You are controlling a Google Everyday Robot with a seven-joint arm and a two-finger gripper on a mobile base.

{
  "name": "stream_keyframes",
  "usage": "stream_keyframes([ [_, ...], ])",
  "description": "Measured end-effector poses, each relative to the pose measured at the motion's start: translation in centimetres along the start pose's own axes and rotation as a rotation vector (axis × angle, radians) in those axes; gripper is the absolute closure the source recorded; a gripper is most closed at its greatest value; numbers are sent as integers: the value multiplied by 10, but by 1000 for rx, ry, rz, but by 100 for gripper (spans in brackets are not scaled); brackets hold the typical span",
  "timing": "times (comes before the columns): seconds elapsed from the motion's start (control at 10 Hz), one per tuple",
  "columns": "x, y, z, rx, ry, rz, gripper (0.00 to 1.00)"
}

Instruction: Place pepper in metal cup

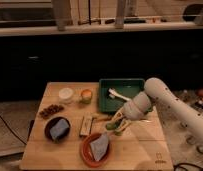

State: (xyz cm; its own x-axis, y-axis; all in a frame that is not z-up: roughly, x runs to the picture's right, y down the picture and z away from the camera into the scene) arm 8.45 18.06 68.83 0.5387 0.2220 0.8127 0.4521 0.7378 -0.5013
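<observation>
Camera view: over the bench (145,146), the gripper (116,126) is clamped on the pepper (111,126). The metal cup (86,125) stands at its nine o'clock. An off-centre drop could tip the cup or send the pepper rolling.

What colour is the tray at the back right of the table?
Green tray, camera view; the gripper hangs shut just in front of it.

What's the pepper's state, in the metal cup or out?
Out: the gripper, shut, holds the pepper over the board, right of the metal cup.
</observation>
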Motion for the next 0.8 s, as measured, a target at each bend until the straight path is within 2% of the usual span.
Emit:
stream_keyframes([
  [0.6,7,2,-11,36,-112,32,99],
  [0.8,9,1,-13,40,-144,48,86],
])
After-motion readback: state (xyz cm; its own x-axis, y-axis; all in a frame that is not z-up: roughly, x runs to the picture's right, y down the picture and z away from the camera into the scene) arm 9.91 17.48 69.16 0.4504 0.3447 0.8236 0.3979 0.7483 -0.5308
